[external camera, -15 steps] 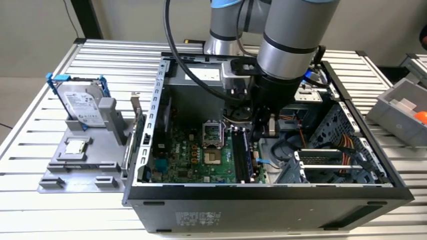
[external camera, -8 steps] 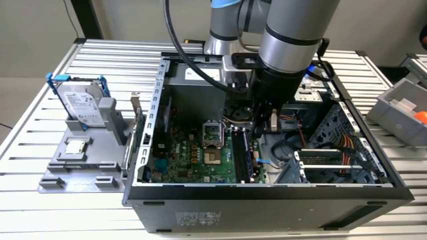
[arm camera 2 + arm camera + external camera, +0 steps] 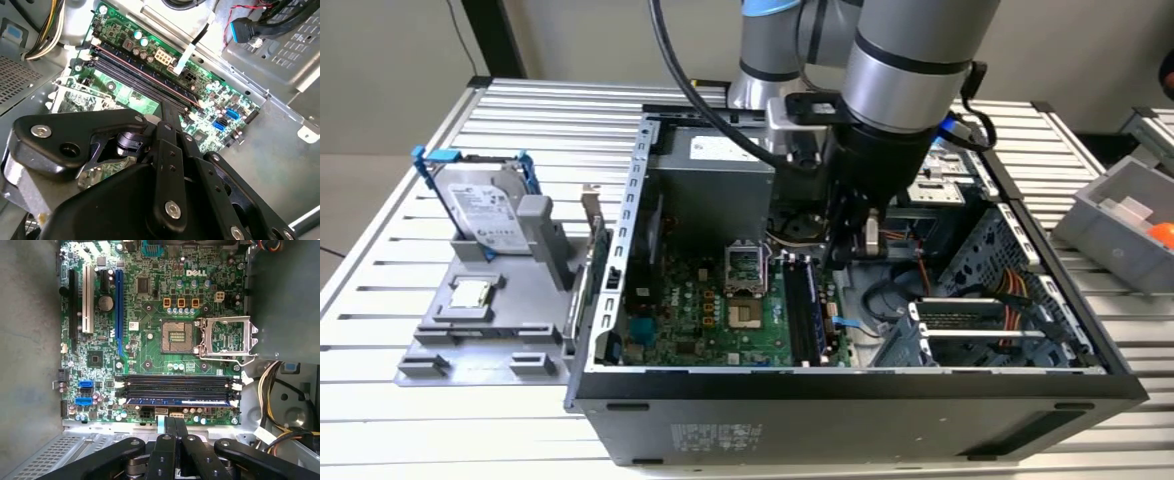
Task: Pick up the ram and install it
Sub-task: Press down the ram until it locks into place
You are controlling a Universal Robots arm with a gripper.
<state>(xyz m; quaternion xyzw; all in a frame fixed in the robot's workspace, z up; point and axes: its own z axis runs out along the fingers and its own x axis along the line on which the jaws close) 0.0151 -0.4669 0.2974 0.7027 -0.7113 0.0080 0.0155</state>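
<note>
Because the arm's lower links stand in front of it in the exterior view, the gripper [image 3: 854, 245] is hard to make out there, low inside the open computer case [image 3: 854, 400]. In both wrist views the black linkage blocks part of the frame, so part of the motherboard [image 3: 150, 315] nearest the tool is hidden. In the first wrist view the gripper [image 3: 175, 420] has its two fingers drawn together with only a thin seam between them and nothing seen in the grasp; the second wrist view shows the gripper [image 3: 169, 107] the same way. The ram [image 3: 180, 402], a long dark stick with a blue sheen, lies along the memory slot [image 3: 180, 385] row, in the slot nearest the fingertips and parallel to its empty black neighbours. White latches sit at both ends of it. Whether it is fully seated cannot be told, nor whether the fingertips touch it; they hang just beside its middle. White lettering is printed on the board near the open processor socket [image 3: 178, 336]. A hard drive [image 3: 487, 210] in a blue bracket, standing outside the case on the exterior view's left, carries a white label too small to read. A grey bin [image 3: 1121, 220] is cut off at the exterior view's right edge.
</note>
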